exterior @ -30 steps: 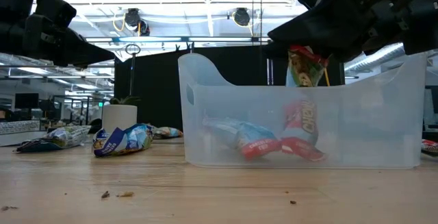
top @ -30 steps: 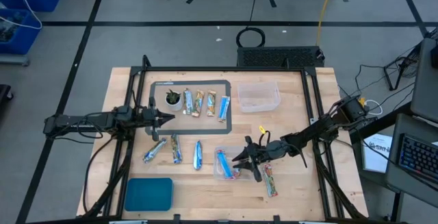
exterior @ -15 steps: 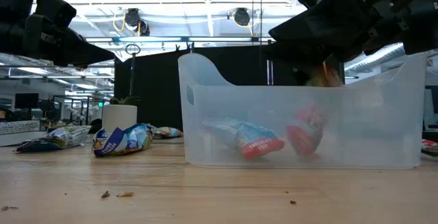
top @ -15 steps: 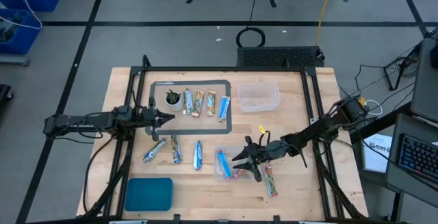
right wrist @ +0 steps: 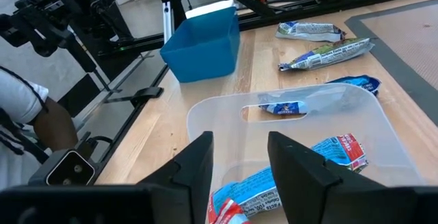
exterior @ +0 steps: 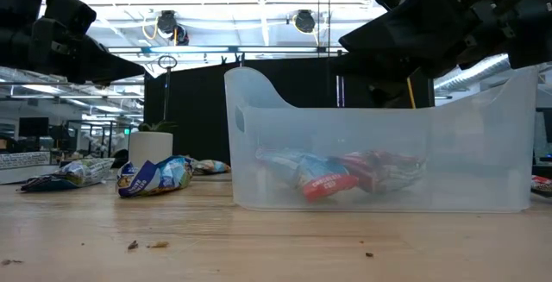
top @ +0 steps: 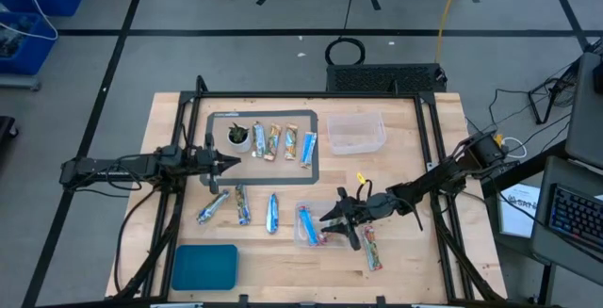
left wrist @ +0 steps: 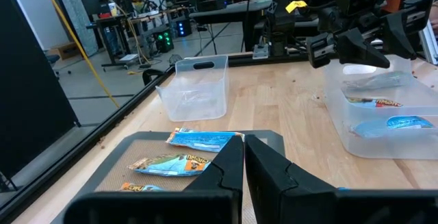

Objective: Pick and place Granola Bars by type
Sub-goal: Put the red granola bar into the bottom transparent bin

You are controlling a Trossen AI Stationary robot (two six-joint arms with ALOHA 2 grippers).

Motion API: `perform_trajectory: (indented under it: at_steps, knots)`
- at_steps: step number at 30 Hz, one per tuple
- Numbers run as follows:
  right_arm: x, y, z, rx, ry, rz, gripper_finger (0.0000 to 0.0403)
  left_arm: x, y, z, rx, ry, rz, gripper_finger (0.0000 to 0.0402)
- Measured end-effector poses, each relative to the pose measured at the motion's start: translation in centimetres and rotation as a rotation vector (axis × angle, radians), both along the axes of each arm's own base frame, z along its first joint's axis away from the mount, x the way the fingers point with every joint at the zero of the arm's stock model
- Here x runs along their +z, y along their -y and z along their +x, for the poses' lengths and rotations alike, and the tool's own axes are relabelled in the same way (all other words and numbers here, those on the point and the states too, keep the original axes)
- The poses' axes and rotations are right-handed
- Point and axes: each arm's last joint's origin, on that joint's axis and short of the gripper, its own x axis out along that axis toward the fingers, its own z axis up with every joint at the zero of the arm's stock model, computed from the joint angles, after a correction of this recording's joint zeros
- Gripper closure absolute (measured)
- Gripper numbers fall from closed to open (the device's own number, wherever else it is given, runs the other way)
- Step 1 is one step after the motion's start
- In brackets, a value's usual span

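My right gripper hovers open over a clear bin near the table's front, touching nothing. In the bin lie a blue-white bar and a red bar, both flat on its floor. Three more granola bars lie on the wood left of the bin, and one lies to its right. Several bars rest on a grey mat at the back. My left gripper waits shut by the mat's near left corner, nothing in it.
A second clear bin stands at the back right of the mat. A blue bin sits at the front left corner. A small white cup with a plant stands on the mat. A person's arm shows beyond the table.
My right gripper has let go of the red bar, which hung upright from it into the clear bin. The bar has dropped, tipped over and now lies flat beside the blue-white bar. Neither arm has shifted.
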Motion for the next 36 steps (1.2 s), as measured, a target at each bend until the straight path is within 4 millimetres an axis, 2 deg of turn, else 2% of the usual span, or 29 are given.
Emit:
perform_trajectory:
  at_steps: [2, 6, 8, 13, 16, 20, 28, 36]
  knots:
    - [0.7, -0.1, -0.2, 0.054, 0.001, 0.04, 0.027, 0.0, 0.0, 0.0, 0.0, 0.0, 0.0, 0.0378]
    - [3.7, -0.4, -1.3, 0.196, 0.013, 0.216, 0.0275, 0.0, 0.0, 0.0, 0.0, 0.0, 0.0, 0.0378]
    - [4.9, -0.8, -2.2, 0.228, -0.005, 0.251, 0.0277, 0.0, 0.0, 0.0, 0.0, 0.0, 0.0, 0.0378]
    - [6.8, -1.5, -4.8, 0.263, -0.127, 0.349, 0.0277, 0.0, 0.0, 0.0, 0.0, -0.001, 0.0, 0.0378]
    - [7.3, -1.5, -6.0, 0.189, -0.217, 0.427, 0.0277, 0.0, 0.0, 0.0, 0.0, 0.0, 0.0, 0.0378]
    - [6.9, -1.6, -7.2, 0.043, -0.348, 0.525, 0.0277, 0.0, 0.0, 0.0, 0.0, 0.0, 0.0, 0.0378]
    - [4.9, -2.2, -8.3, -0.128, -0.635, 0.728, 0.0277, 0.0, 0.0, 0.0, 0.0, 0.0, 0.0, 0.0378]
    - [3.2, -1.9, -9.7, -0.294, -0.884, 0.774, 0.0277, 0.0, 0.0, 0.0, 0.0, 0.0, 0.0, 0.0378]
